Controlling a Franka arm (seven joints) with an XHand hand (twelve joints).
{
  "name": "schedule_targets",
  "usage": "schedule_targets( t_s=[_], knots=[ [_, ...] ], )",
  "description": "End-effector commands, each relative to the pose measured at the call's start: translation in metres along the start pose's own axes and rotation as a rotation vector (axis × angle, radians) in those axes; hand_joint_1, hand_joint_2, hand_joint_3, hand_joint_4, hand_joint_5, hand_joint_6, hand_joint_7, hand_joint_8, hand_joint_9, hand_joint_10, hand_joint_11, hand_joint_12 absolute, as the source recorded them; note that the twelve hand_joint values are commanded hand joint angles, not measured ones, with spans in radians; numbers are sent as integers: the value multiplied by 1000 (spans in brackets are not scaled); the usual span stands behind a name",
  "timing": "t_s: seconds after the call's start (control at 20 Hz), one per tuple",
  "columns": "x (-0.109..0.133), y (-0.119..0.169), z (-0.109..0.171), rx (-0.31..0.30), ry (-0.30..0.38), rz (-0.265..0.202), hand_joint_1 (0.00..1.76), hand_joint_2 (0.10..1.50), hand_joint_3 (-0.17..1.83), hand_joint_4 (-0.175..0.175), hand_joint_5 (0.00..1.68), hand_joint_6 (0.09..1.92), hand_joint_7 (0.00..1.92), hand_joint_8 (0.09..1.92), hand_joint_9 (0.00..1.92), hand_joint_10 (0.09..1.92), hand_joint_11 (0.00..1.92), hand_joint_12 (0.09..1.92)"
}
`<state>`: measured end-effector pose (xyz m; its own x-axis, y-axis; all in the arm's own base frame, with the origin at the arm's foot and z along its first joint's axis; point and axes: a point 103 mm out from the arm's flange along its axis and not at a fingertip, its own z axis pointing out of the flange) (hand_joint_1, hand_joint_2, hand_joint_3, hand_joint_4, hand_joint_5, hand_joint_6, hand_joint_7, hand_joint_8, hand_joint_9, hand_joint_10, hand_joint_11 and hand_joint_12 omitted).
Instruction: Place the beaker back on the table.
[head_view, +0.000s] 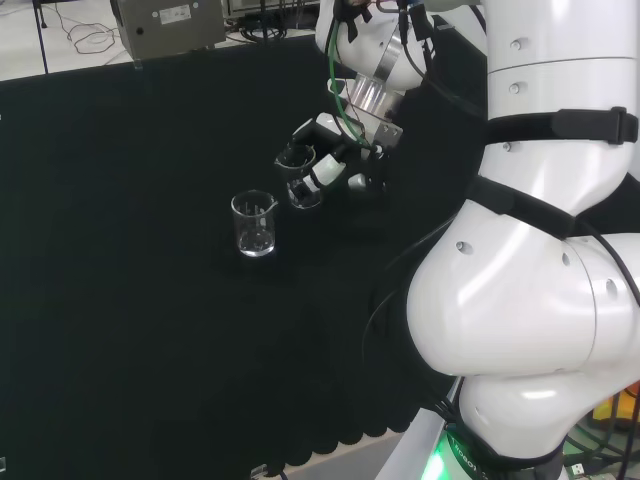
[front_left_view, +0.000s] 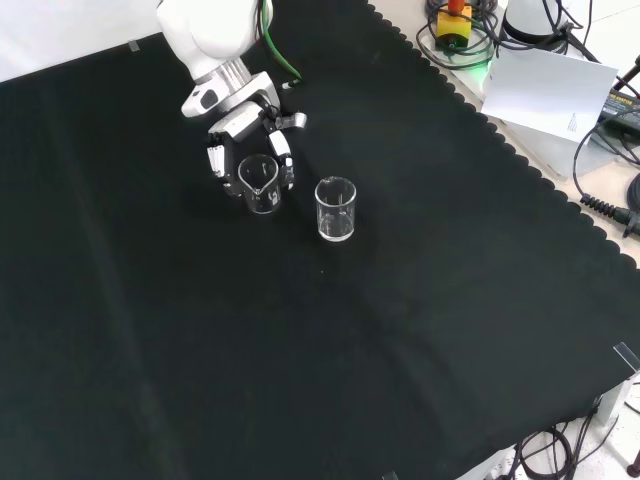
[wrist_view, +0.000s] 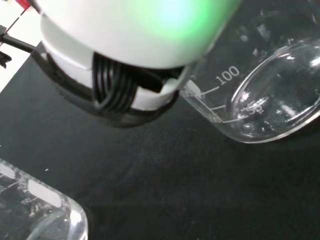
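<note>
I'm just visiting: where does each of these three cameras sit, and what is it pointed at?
Head view: behind and above the arm's base, looking over the white arm links at the bench.
Front view: before the arm, looking down on the cloth; the hand enters from the top.
Wrist view: at the wrist, looking past the palm.
All share the held beaker and the standing beaker.

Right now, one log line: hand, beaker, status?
hand: shut on held beaker | held beaker: upright, low over cloth, contact unclear | second beaker: standing free beside it | release: pending
</note>
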<state>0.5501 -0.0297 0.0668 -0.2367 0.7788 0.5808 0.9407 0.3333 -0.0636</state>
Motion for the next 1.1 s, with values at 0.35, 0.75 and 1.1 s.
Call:
schedule_targets(
  t_s=[0.35,0.75,1.1],
  knots=[
    [-3,-7,0,-15,-40,15,1438,538,800,-175,1207,813,1302,778,1630,87,1141,783],
    [3,-9,-5,56,-83,7,1209,475,796,-69,651,907,819,804,1212,87,554,1258],
    [10,-11,-6,109,-124,18,1100,438,731,-82,357,696,451,846,934,87,247,1391]
  ],
)
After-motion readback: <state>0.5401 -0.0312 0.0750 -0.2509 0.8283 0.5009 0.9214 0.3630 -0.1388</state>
